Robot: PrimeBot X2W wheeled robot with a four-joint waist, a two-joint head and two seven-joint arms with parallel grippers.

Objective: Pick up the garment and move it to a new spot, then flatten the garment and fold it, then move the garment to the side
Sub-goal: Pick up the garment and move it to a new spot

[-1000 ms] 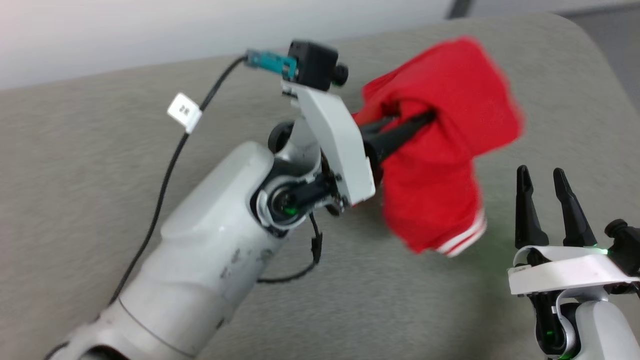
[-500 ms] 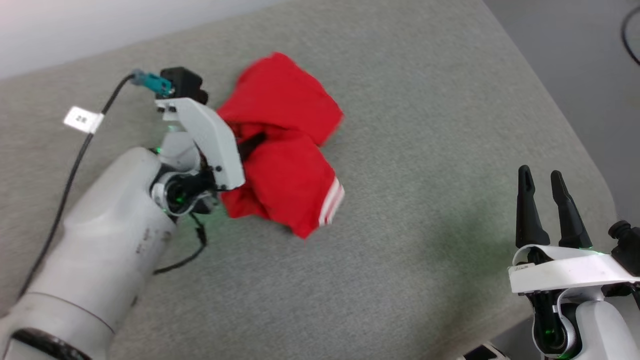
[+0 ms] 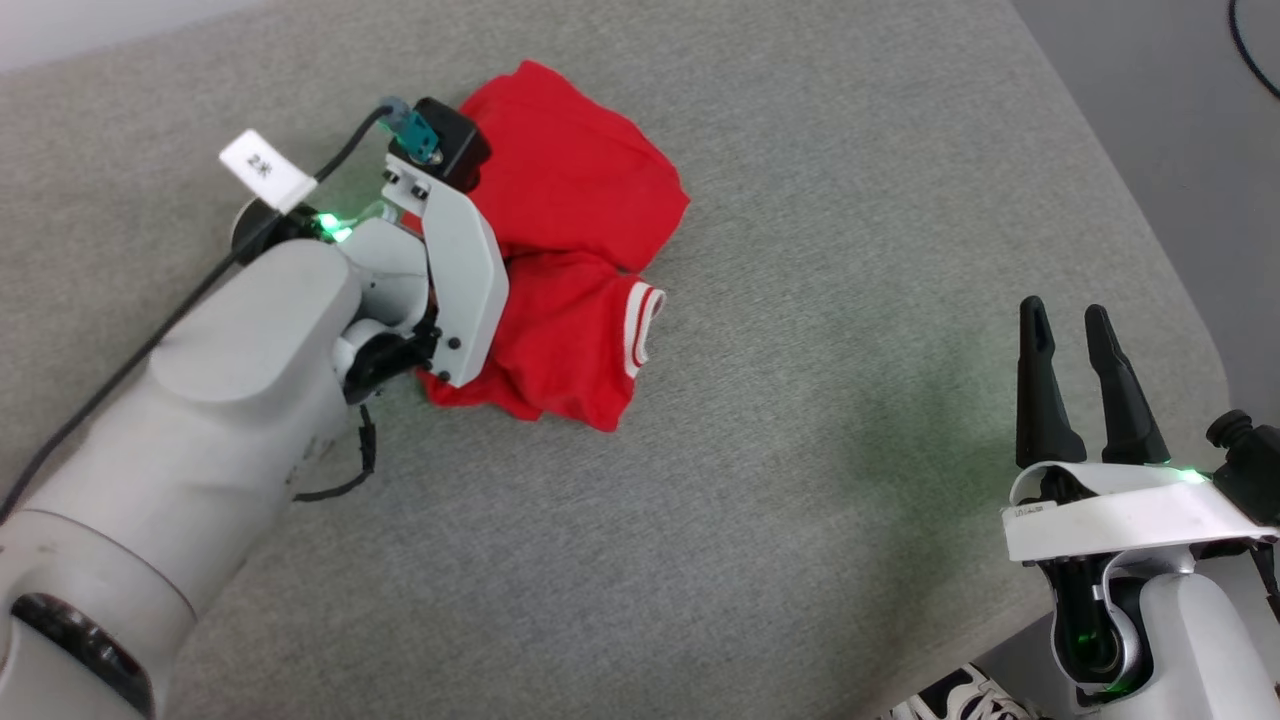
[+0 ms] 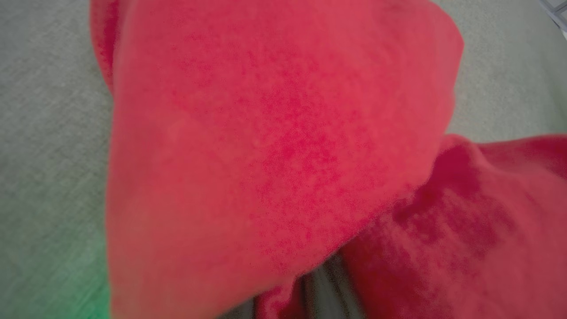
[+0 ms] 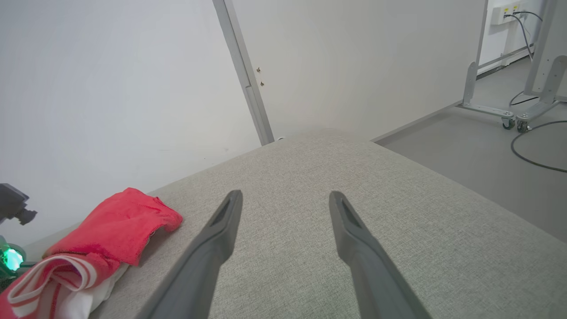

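Garment (image 3: 580,200) now down on the cushion (image 3: 800,420); left claw (image 3: 468,285) state unclear, right claw (image 3: 1063,325) apart.

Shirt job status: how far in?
Done: garment, aloft a second ago, now lies bunched on the cushion. In hand: left gripper buried in it, grip hidden; right gripper open, apart. Left: flatten, fold, move aside.

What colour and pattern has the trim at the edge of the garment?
The trim of the red garment has red-and-white stripes; the head view shows it best.
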